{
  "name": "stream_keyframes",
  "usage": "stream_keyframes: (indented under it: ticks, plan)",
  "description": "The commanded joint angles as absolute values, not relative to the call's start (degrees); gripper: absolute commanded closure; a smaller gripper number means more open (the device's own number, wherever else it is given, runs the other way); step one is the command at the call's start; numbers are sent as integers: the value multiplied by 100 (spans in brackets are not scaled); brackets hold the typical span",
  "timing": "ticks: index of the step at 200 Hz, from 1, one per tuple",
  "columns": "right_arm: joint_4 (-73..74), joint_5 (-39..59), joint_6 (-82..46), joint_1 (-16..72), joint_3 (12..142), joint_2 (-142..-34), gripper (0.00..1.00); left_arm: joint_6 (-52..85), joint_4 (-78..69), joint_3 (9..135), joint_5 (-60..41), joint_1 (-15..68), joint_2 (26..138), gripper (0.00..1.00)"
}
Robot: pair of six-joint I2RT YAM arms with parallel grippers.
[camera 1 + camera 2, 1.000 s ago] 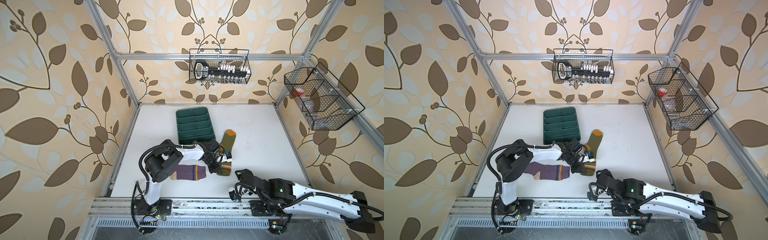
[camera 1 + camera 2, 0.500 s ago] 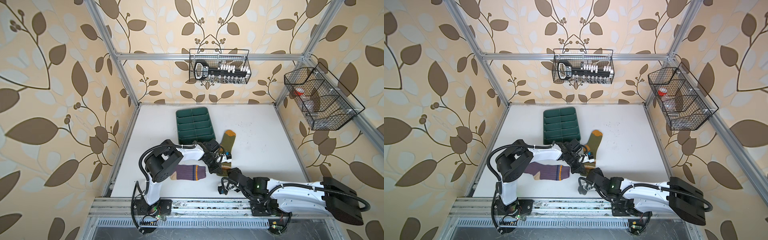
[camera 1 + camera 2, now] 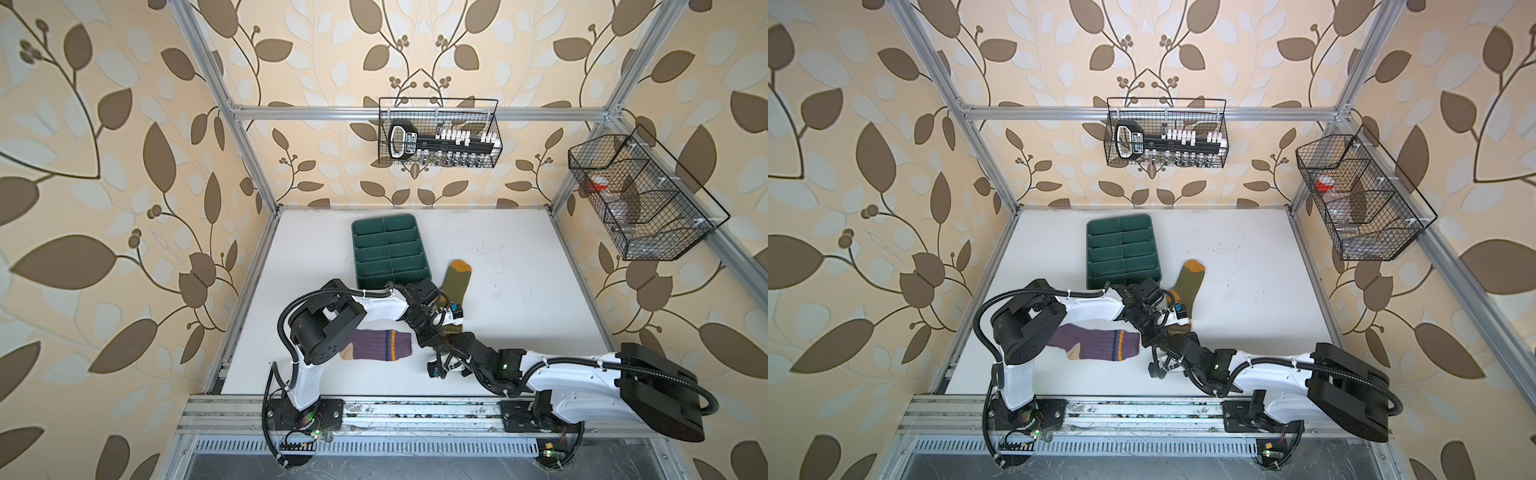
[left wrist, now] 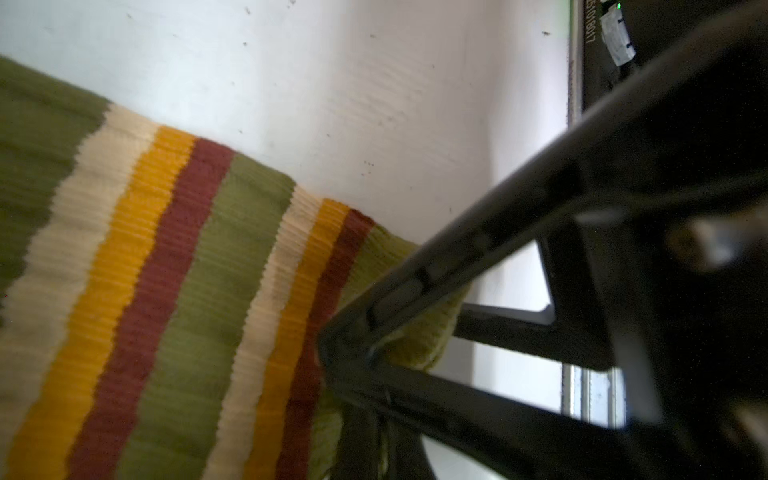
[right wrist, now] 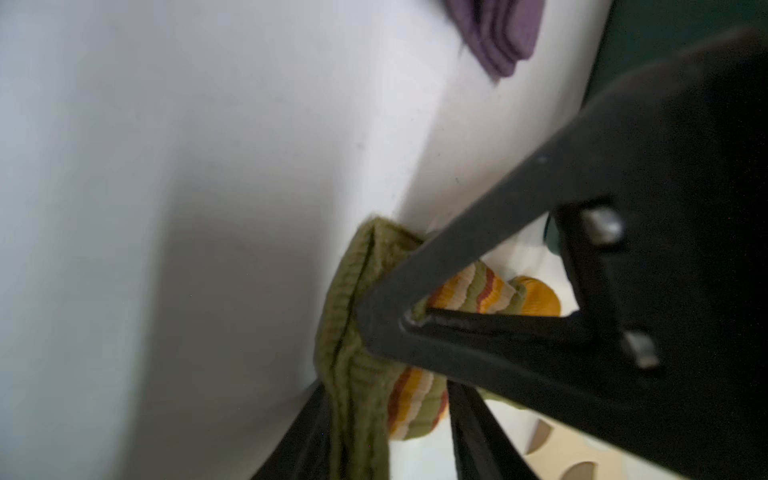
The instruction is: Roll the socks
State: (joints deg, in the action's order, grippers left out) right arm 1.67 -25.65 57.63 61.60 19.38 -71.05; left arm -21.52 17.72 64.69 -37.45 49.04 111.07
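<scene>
The olive green sock [image 3: 455, 282] [image 3: 1187, 284] lies right of the tray, mustard toe away from me. Its striped cuff end [image 4: 187, 291] is lifted and bunched where both grippers meet. My left gripper [image 3: 430, 336] [image 4: 376, 440] is shut on the cuff's edge. My right gripper [image 3: 446, 343] [image 5: 388, 415] has closed in on the bunched cuff [image 5: 357, 374], with a finger touching each side of it. The purple sock [image 3: 380, 345] [image 3: 1100, 345] lies flat under the left arm, touched by neither gripper.
A dark green divided tray [image 3: 355, 257] sits just behind the left gripper, close to the olive sock. Two wire baskets hang on the walls, one at the back [image 3: 438, 139] and one on the right [image 3: 636, 195]. The frame rail [image 3: 415, 409] runs along the front edge.
My right arm swung left from the front right to the olive sock's cuff, and its jaws narrowed around it. The left gripper kept its hold in place.
</scene>
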Motion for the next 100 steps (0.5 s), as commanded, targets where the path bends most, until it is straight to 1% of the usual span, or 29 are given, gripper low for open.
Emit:
stream_keyframes:
  ticks: [1, 6, 21, 29, 47, 58, 65, 86, 88, 90, 92, 100]
  plan:
    - [-354, -2148, 5727, 6134, 1887, -7276, 79, -2164, 2009, 6279, -3656, 4878, 10980, 100]
    - [-391, -2121, 5730, 6128, 1898, -7281, 84, -2158, 1993, 6267, -3648, 4878, 10950, 100]
    - [-514, -2011, 5722, 6118, 1917, -7274, 97, -2112, 1925, 6224, -3613, 4878, 10867, 100]
    - [-590, -1958, 5699, 6112, 1916, -7262, 100, -2079, 1866, 6185, -3580, 4878, 10793, 100]
    - [-895, -1711, 5678, 6080, 1942, -7187, 100, -1940, 1606, 6031, -3479, 4878, 10529, 77]
    - [-1132, -1480, 5640, 6003, 1966, -7101, 100, -1869, 1413, 5903, -3368, 4878, 10290, 65]
    - [-1297, -1294, 5607, 5934, 1984, -7048, 100, -1867, 1291, 5822, -3307, 4878, 10108, 61]
    - [-1730, -698, 5494, 5619, 2102, -6892, 100, -1874, 1021, 5609, -3000, 4863, 9490, 52]
    - [-1777, -640, 5482, 5586, 2125, -6878, 100, -1875, 1000, 5586, -2969, 4861, 9417, 50]
    - [-1824, -569, 5469, 5547, 2140, -6879, 100, -1884, 980, 5565, -2940, 4854, 9344, 45]
    - [-1854, -505, 5456, 5511, 2159, -6874, 100, -1888, 961, 5546, -2908, 4852, 9266, 43]
    - [-2013, -245, 5394, 5386, 2235, -6859, 100, -1905, 876, 5445, -2739, 4852, 8939, 40]
